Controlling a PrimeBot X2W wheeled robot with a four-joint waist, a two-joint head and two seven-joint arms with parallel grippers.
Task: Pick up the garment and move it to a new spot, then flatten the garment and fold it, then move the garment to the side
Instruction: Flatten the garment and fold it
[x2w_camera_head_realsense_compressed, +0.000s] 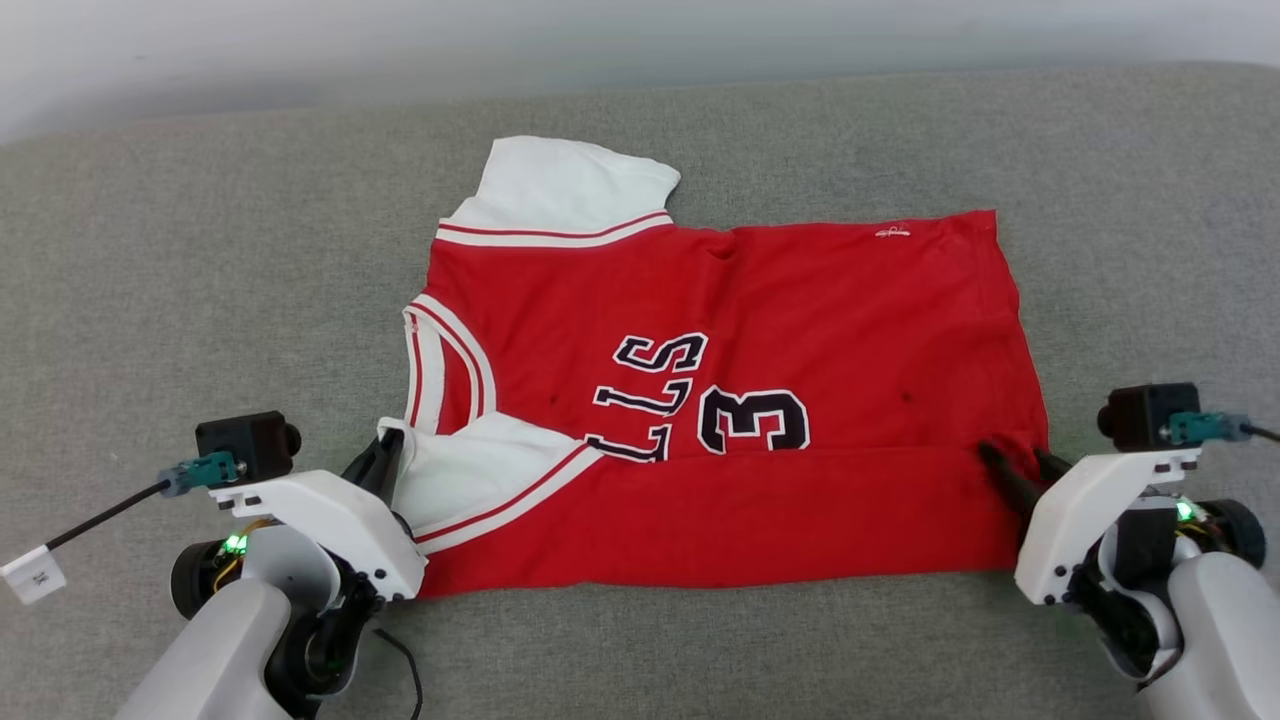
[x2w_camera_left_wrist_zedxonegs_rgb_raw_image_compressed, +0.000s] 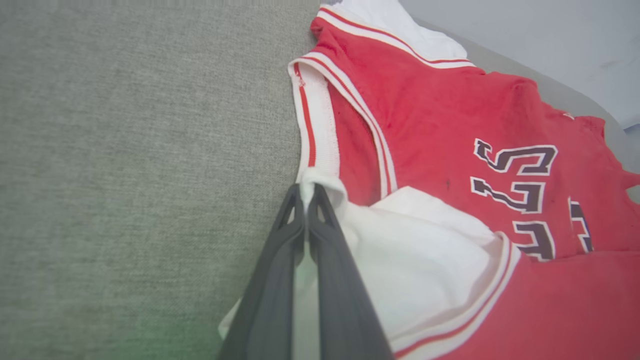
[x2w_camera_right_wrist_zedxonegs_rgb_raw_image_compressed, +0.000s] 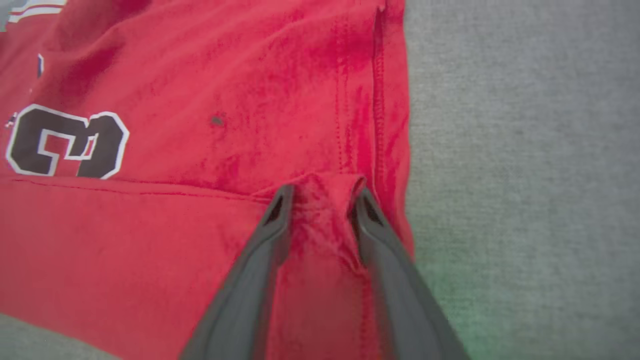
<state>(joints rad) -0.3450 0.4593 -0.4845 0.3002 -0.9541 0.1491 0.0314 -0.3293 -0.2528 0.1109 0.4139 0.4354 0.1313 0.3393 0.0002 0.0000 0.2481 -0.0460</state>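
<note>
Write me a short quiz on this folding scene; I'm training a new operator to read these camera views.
1. True or false: the left hand is shut on the jersey's white sleeve.
2. Which digit on the front can be read above the folded-over edge? A) 7 B) 3 C) 5
3. What lies between the right hand's parted fingers?
Key: 1 true; 2 B; 3 a ridge of red cloth beside the hem.
</note>
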